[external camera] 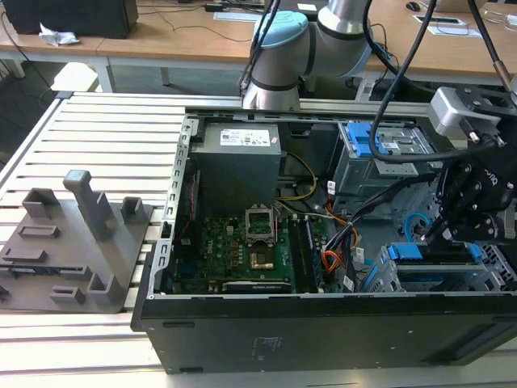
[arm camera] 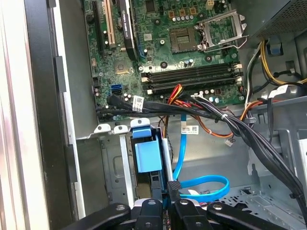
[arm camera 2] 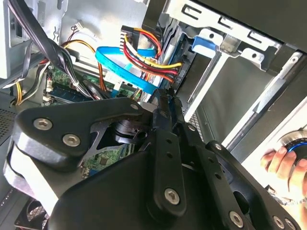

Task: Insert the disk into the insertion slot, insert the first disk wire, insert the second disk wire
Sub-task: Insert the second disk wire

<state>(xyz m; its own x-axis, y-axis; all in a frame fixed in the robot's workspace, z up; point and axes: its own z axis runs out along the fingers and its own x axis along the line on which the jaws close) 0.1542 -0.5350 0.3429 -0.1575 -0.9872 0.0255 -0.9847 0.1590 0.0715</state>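
While I hang inside the open computer case, this is how things stand.

My gripper: low in the case at the exterior view's right, just above the drive cage.
My jaws: pressed together on the black plug at the end of the second disk wire; the first wrist view shows the plug between my fingertips.
Second disk wire: light blue and flat, it runs from the motherboard down to my pinch, with a loop lying on the case floor beside it.
Disk: its blue carrier sits in the insertion slot, seemingly fully seated, though my arm hides part of it.
First disk wire: I cannot pick it out with certainty among the red and orange leads.
Black cable bundle: crosses above the slot.
Hand: a person's, at the edge of the second wrist view, outside the case.
Grey fixture block: on the slatted table, well apart from the case.
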